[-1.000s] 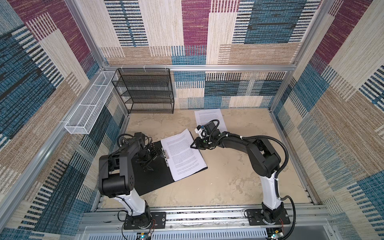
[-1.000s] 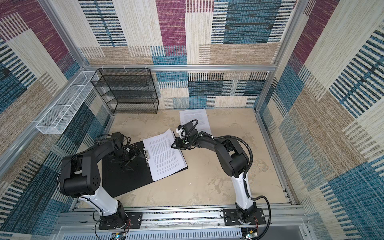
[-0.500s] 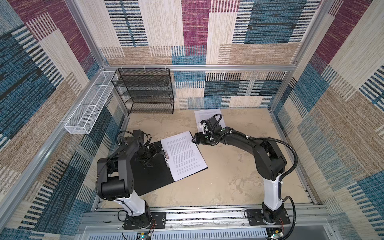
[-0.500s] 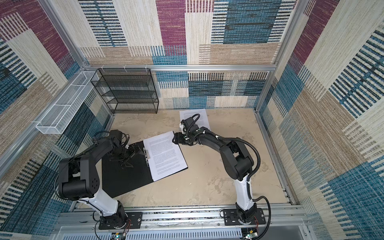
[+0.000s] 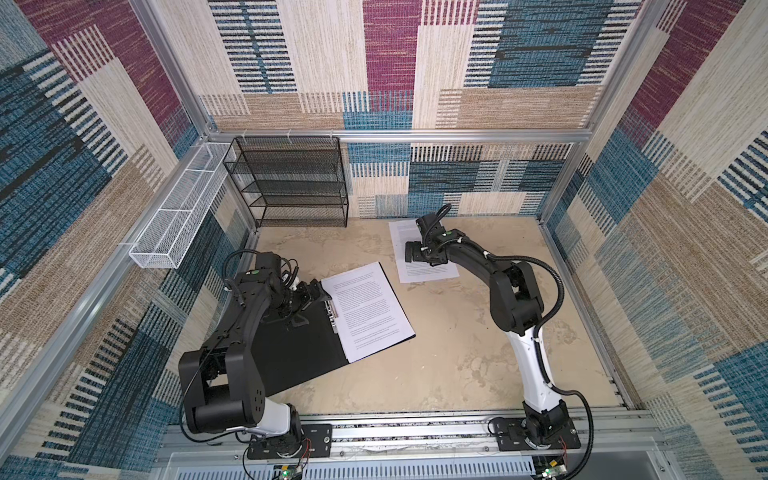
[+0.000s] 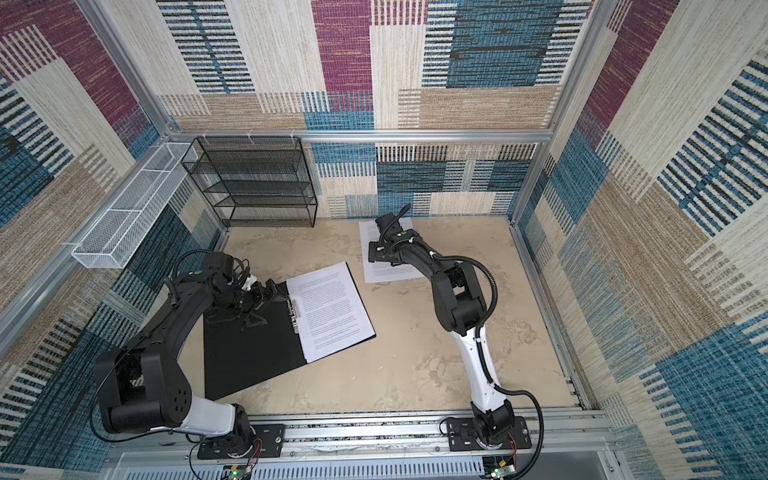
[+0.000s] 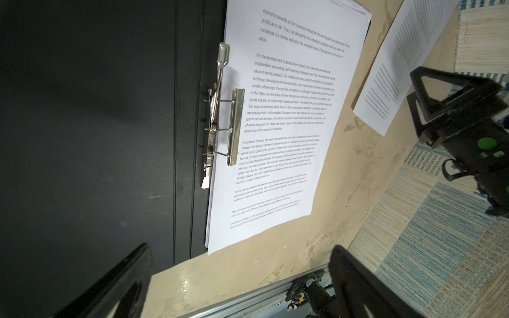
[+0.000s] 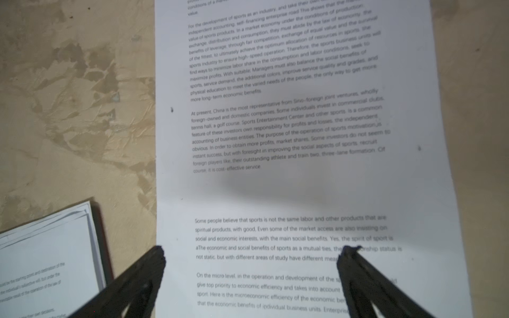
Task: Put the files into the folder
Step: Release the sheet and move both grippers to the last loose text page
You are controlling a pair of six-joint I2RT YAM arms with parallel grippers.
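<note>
Right tool moved off folder | spread over loose sheet

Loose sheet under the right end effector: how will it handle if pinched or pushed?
The loose sheet looks like one thin page: probably floppy and light, drooping from an edge grip. It lies flat on the table, no lifted edge showing, so a push likely slides or buckles it. The open right end effector may struggle to get under it.
</note>
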